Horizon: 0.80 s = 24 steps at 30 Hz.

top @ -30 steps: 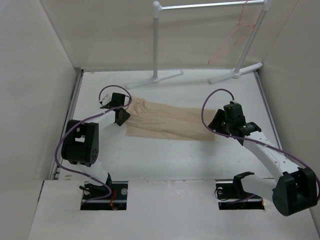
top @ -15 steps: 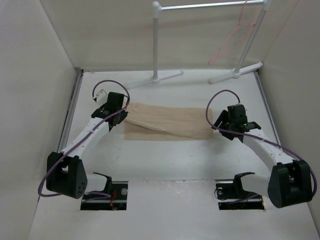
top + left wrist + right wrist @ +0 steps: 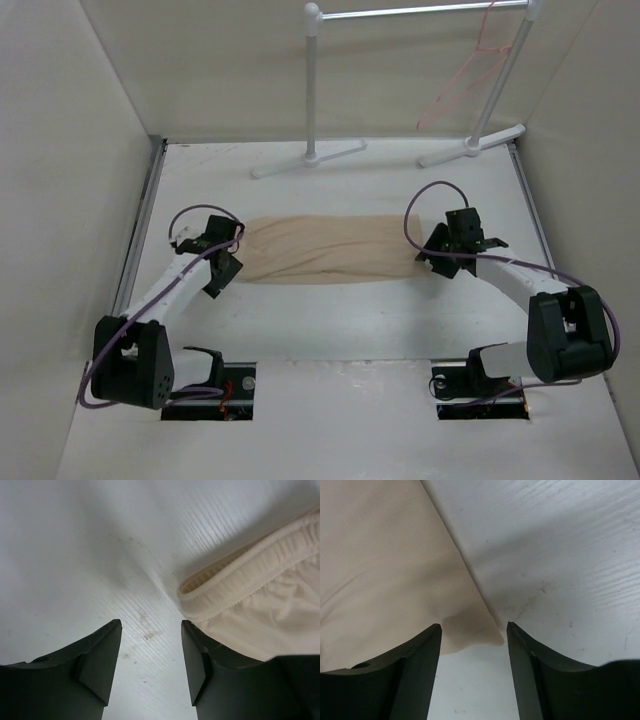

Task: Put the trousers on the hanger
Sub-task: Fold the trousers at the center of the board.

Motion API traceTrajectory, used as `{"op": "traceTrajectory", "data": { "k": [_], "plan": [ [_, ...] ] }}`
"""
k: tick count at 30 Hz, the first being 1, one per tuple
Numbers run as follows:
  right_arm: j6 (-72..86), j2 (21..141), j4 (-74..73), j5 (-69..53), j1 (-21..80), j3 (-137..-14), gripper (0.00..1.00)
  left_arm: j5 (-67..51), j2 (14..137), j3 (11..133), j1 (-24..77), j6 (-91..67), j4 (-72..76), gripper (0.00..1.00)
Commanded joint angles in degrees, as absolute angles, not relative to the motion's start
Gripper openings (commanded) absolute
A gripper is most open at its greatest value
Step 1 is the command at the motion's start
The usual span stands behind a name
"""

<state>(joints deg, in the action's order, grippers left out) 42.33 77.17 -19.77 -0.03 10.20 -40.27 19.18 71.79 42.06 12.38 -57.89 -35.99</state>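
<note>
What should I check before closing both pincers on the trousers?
1. The left pincer is open: ok, nothing between the jaws.
2. The waistband sits in its gap: not ok, it lies beside one finger.
3. The right pincer is open: ok.
4. A corner of the trousers sits in its gap: ok.
5. The trousers lie spread on the table: ok.
6. The hanger hangs on the rack: ok; how its hook sits, cannot tell.
</note>
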Motion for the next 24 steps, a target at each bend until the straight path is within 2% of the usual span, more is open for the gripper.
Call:
{"op": "traceTrajectory", "data": {
  "k": [1, 4, 7, 10, 15, 24],
  "plan": [
    [43.50, 77.87, -15.65, -1.23, 10.59, -42.01, 0.59, 20.83, 65.49, 45.60, 10.06, -56.17, -39.99, 0.50],
    [43.59, 78.31, -15.56, -1.23, 10.68, -41.75, 0.53, 20.75, 68.80, 52.27, 13.38, -53.88, -37.54, 0.49],
    [44.03, 78.40, -15.73, -1.32, 10.68, -41.31, 0.53, 16.89, 78.45, 59.92, 19.36, -53.44, -32.36, 0.49],
    [44.38, 78.66, -15.73, -1.93, 10.42, -40.43, 0.52, 12.15, 87.60, 63.36, 20.52, -53.35, -24.46, 0.49],
    [45.26, 79.01, -14.68, -2.90, 9.71, -39.02, 0.33, 9.93, 97.55, 62.93, 16.40, -53.53, -16.97, 0.48],
    [46.14, 82.17, -15.12, -3.25, 12.34, -41.83, 0.21, 13.88, 95.54, 56.60, 8.66, -51.60, -14.06, 0.47]
  ]
}}
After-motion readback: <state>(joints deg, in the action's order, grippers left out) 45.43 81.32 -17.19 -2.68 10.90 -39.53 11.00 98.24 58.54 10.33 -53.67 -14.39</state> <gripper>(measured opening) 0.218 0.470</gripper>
